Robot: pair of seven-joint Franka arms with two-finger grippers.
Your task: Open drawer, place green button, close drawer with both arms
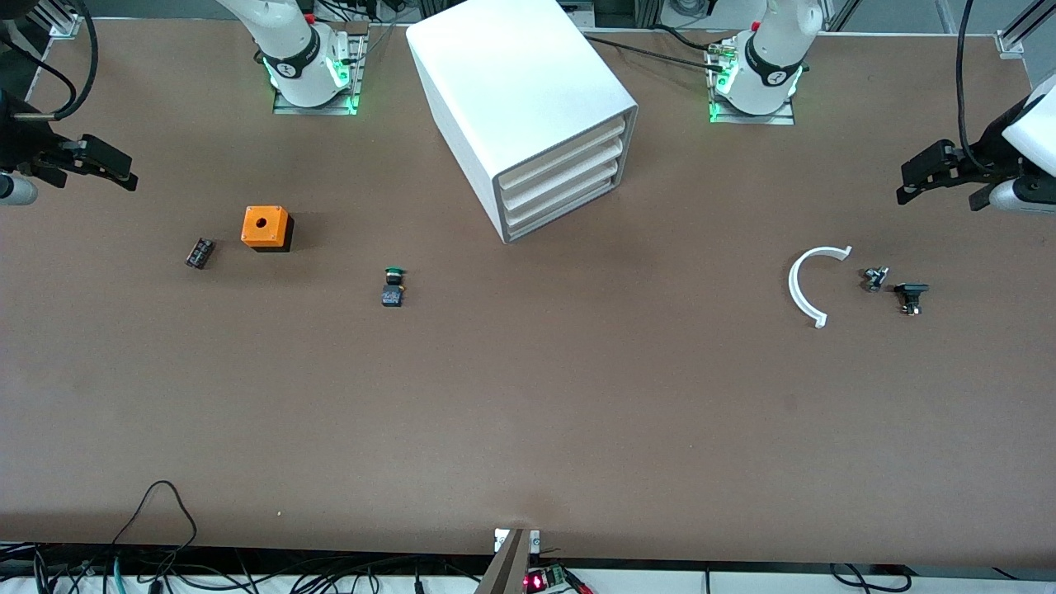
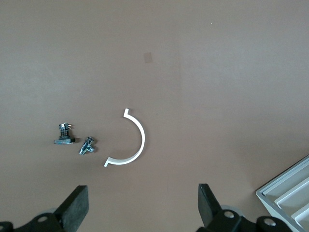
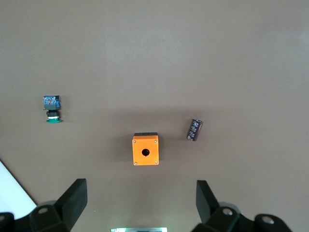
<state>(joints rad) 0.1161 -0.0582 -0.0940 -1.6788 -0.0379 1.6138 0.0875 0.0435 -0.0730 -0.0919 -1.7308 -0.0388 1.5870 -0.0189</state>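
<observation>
The white cabinet [image 1: 528, 107] stands at the table's middle, between the arm bases. All its drawers are shut; the lowest drawer [image 1: 569, 210] is flush with the others. The button [image 1: 393, 287] with its green cap lies on the table nearer to the front camera than the cabinet, and it also shows in the right wrist view [image 3: 52, 108]. My right gripper [image 1: 128, 177] hangs open and empty in the air at the right arm's end, over the table by the orange cube; its wrist view [image 3: 141, 200] shows its jaws wide apart. My left gripper [image 1: 903, 186] hangs open and empty at the left arm's end [image 2: 143, 203].
An orange cube with a hole [image 1: 266, 228] and a small black part [image 1: 200, 252] lie toward the right arm's end. A white curved strip [image 1: 813, 285] and two small dark parts [image 1: 875, 279] [image 1: 911, 295] lie toward the left arm's end. Cables run along the table's front edge.
</observation>
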